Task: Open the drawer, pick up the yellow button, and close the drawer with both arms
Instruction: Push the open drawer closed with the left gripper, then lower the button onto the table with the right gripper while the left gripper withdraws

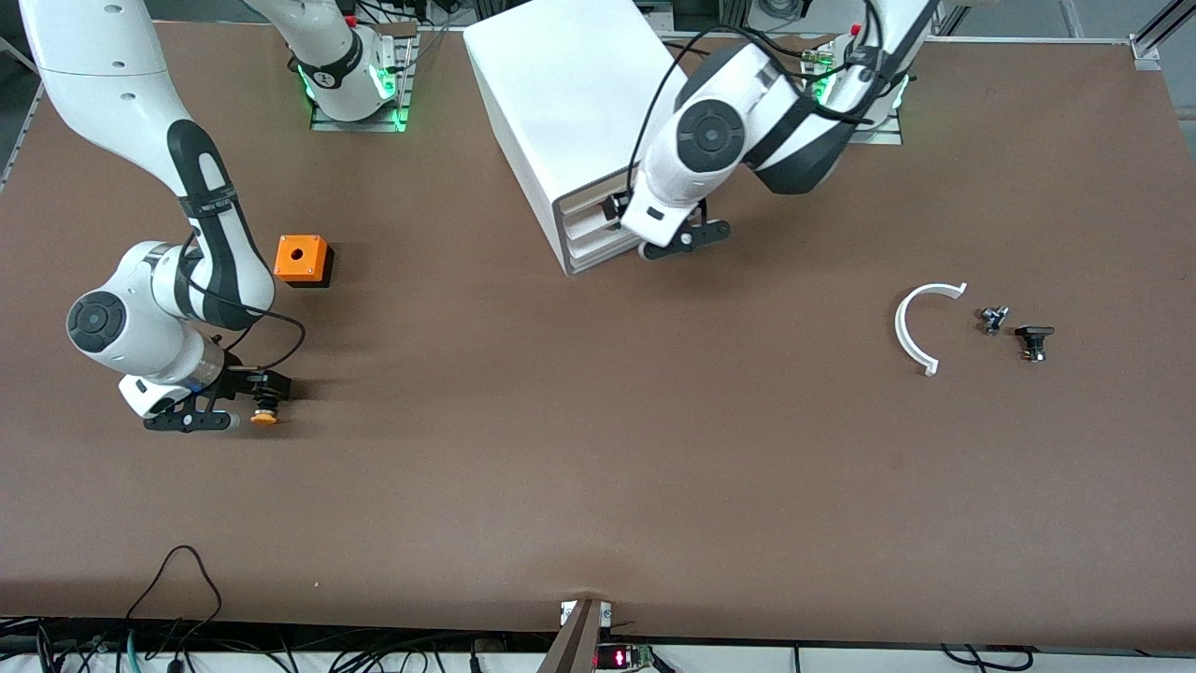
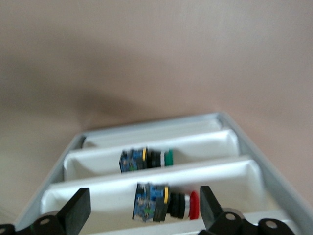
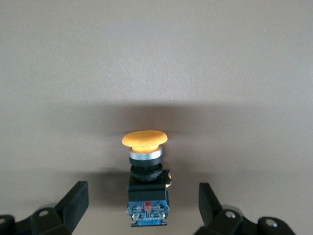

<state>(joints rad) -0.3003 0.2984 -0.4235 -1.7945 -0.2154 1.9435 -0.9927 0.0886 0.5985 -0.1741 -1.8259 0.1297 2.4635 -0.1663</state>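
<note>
The button (image 1: 264,412) lies on its side on the table (image 1: 598,486) at the lower left of the front view, out of the drawer (image 1: 590,207) and directly between the fingers of the right gripper (image 1: 245,402). In the right wrist view the button (image 3: 145,177) has its orange cap pointing away from the wrist; its long axis runs across the gripper's approach line, and the fingers (image 3: 73,200) stand wide on either side without contact. The left gripper (image 1: 675,239), at upper centre, hangs at the cabinet (image 1: 561,103) front, fingers (image 2: 78,205) wide over trays holding a green button (image 2: 145,159) and a red button (image 2: 166,201). Judgement: closing falls to the left arm, the nearer one.
</note>
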